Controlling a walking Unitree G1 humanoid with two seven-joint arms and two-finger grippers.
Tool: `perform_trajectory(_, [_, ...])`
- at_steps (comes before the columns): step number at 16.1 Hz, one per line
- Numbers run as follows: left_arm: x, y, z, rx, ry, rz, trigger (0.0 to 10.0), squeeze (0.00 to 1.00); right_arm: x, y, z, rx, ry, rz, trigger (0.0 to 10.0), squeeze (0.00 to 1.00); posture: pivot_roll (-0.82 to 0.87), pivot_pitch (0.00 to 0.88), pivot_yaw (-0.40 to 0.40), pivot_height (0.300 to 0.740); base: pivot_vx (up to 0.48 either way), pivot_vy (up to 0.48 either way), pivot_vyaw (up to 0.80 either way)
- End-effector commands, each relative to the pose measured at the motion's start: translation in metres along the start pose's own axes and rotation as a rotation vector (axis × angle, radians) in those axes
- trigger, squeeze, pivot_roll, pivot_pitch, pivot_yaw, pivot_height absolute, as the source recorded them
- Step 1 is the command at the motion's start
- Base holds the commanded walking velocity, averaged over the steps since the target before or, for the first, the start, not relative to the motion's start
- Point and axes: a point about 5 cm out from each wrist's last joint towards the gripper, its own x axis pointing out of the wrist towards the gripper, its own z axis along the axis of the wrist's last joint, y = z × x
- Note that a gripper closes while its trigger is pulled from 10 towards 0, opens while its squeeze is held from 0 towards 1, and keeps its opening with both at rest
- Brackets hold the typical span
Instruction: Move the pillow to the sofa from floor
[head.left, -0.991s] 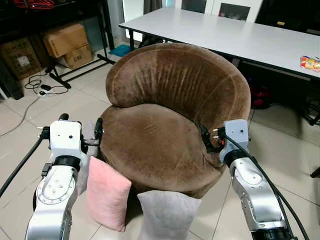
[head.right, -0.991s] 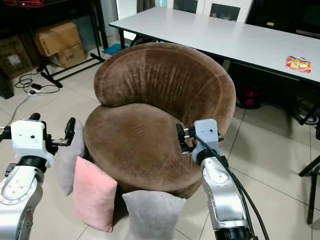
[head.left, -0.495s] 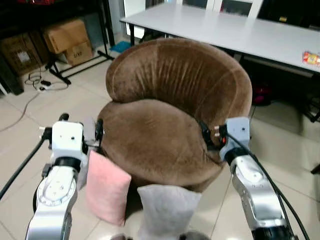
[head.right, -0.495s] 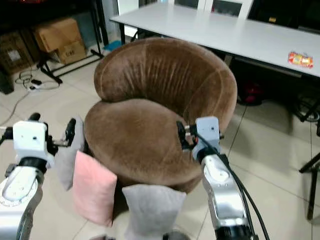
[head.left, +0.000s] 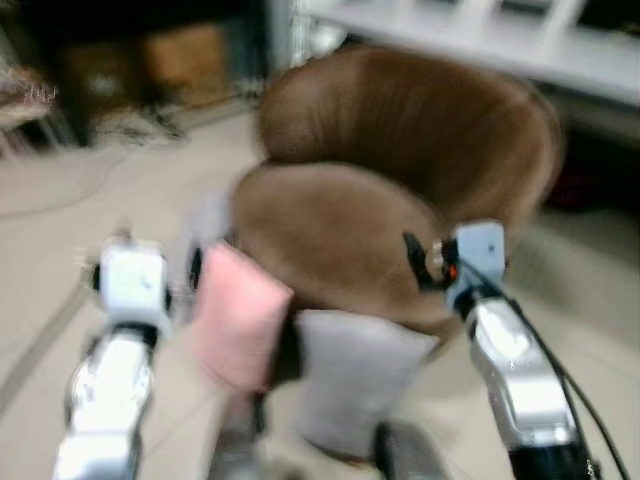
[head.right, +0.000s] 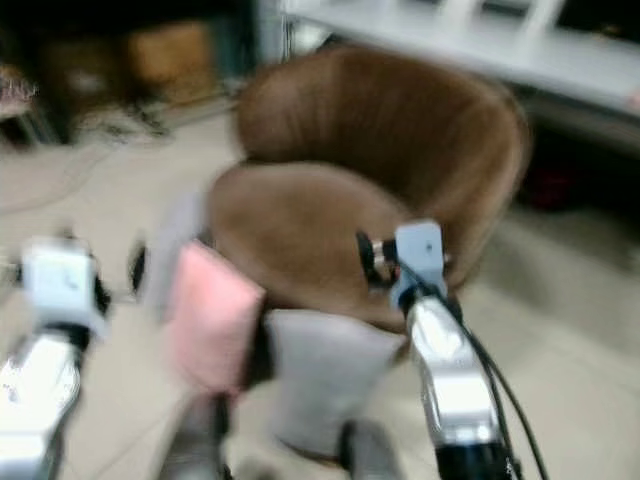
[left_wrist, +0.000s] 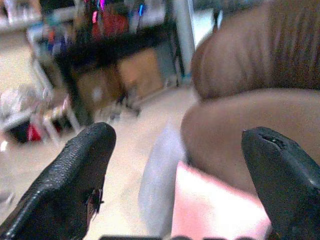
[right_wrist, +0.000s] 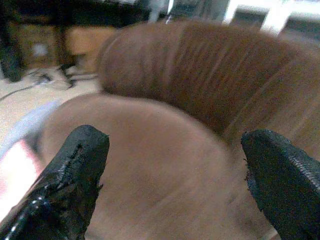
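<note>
Both grippers, left gripper (left_wrist: 180, 170) and right gripper (right_wrist: 172, 175), spread wide, empty (blurred views); I approach the pink pillow (head.left: 235, 320) leaning against the brown sofa (head.left: 400, 160), on the floor.

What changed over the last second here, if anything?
The head views have blurred and shifted and now look lower, so the camera moved, not the things. The pink pillow and grey pillow lean on the sofa as before. Left gripper and right gripper stay open, holding nothing.
</note>
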Motion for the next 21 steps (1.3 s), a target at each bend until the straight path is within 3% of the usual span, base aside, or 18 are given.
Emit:
perform_trajectory(1, [0.0054, 0.0036, 0.0153, 0.017, -0.066, 0.01, 10.0, 0.0, 0.0024, 0.0043, 0.0052, -0.01, -0.016, 0.02, 10.0, 0.0, -0.05, 0.0, -0.011, 0.606, 0.0, 0.0, 0.0])
perform_trajectory(15, [0.005, 0.0023, 0.0122, -0.01, -0.079, 0.028, 10.0, 0.0, 0.0031, 0.0013, -0.0019, -0.018, 0.019, -0.018, 10.0, 0.0, -0.05, 0.0, -0.022, 0.606, 0.0, 0.0, 0.0])
perform_trajectory(18, [0.0057, 0.0014, 0.0135, -0.016, -0.088, 0.017, 10.0, 0.0, 0.0033, 0.0027, -0.0023, -0.022, 0.019, -0.013, 10.0, 0.0, -0.05, 0.0, -0.021, 0.606, 0.0, 0.0, -0.8])
perform_trajectory(21, [0.0057, 0.0011, 0.0131, -0.017, -0.087, 0.013, 10.0, 0.0, 0.004, 0.0048, 0.0, -0.042, 0.003, -0.001, 10.0, 0.0, -0.05, 0.0, -0.022, 0.606, 0.0, 0.0, 0.0])
